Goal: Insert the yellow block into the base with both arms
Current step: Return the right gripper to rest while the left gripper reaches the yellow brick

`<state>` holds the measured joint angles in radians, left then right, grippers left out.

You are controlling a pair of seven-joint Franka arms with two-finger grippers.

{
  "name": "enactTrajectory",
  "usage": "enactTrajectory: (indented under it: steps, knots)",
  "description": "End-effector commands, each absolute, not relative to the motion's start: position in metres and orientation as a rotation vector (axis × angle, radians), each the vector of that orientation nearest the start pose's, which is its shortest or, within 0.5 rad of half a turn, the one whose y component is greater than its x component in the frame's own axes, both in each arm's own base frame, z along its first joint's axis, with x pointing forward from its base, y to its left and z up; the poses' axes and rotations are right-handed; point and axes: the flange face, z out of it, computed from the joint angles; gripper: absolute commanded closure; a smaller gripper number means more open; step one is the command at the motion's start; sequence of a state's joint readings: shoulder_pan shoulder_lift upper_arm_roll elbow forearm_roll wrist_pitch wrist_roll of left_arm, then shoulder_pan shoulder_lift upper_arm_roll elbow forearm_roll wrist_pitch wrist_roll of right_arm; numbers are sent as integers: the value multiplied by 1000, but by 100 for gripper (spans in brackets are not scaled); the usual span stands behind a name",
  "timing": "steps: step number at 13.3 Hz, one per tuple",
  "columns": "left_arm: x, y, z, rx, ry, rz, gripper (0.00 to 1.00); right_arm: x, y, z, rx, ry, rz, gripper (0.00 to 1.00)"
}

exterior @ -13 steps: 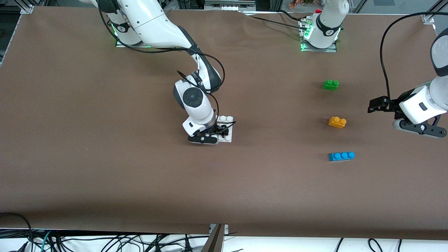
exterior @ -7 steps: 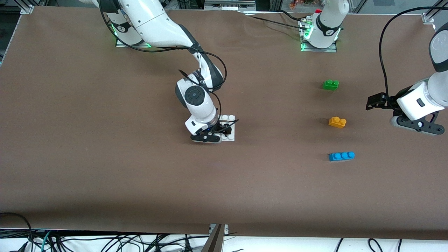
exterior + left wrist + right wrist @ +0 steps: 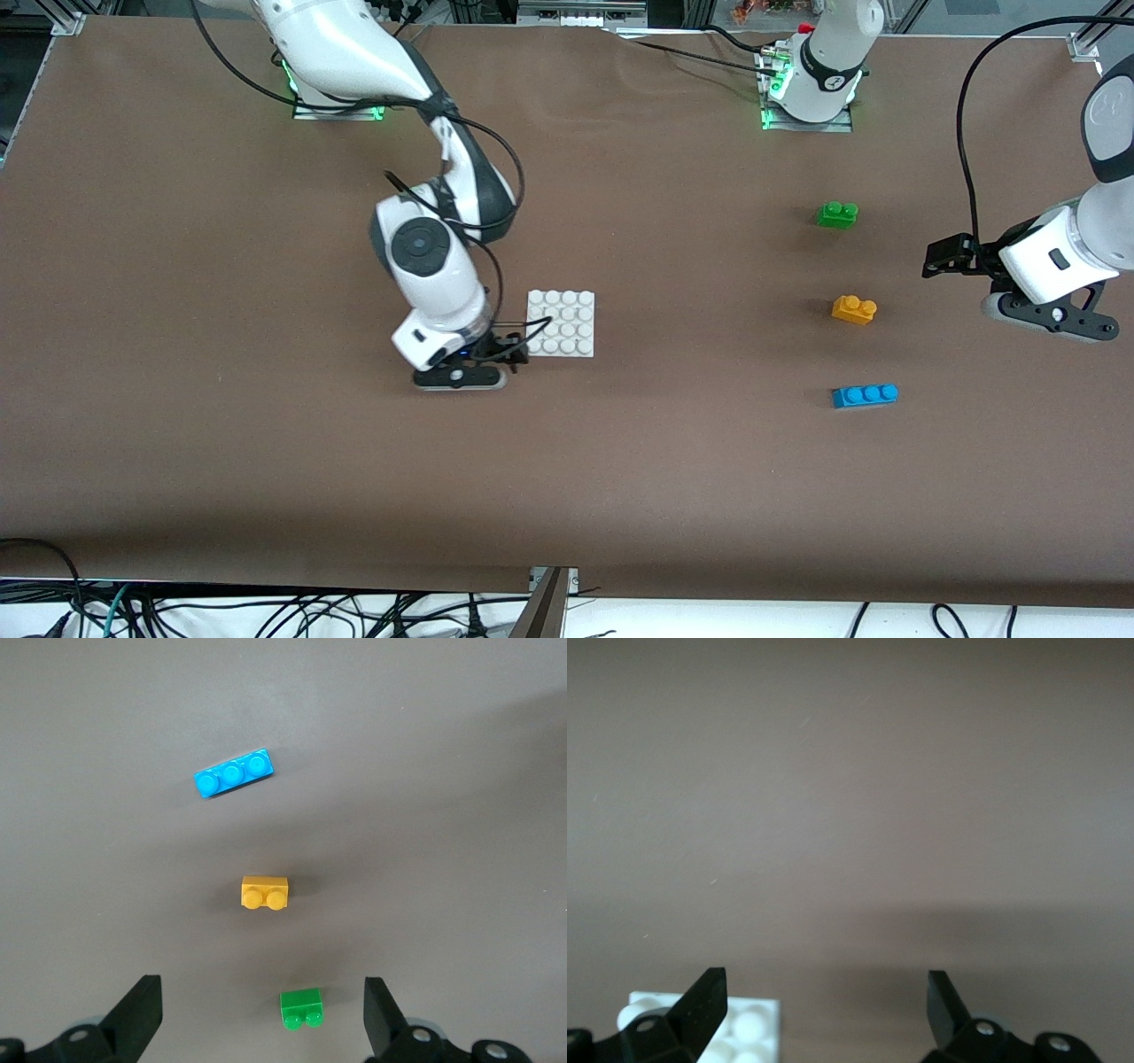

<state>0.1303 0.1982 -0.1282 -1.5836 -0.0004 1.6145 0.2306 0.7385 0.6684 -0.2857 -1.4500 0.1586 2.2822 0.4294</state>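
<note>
My left gripper (image 3: 257,1028), jaws wide, empty, hangs beside yellow block (image 3: 854,309). Need it centred, then straight down. Right gripper (image 3: 824,1010), released, sits beside base (image 3: 561,323), w/ block well apart.

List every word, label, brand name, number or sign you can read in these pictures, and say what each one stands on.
None can be read.
The yellow block, green brick, blue brick and base show only plain studs, no lettering.
A small dark mark on the left arm's base collar is too small to read.
</note>
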Motion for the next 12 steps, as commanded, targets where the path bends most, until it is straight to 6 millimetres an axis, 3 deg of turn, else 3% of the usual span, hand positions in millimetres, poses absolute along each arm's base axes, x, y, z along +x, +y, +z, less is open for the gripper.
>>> enactTrajectory:
  steps: [1,5,7,10,12]
  knots:
    - [597,8,512,-3142,394,272,0,649,311,382,-3126,2,-287,0]
    - [598,17,506,-3065,374,285,0,661,210,459,-3183,-9,-262,0]
    - [594,20,486,-3061,372,297,0,656,173,491,-3168,25,-228,0]
    - [552,41,455,-3068,326,230,0,645,109,525,-3113,138,-132,0]
    - [548,61,436,-3082,282,220,0,634,73,553,-3171,118,-151,0]
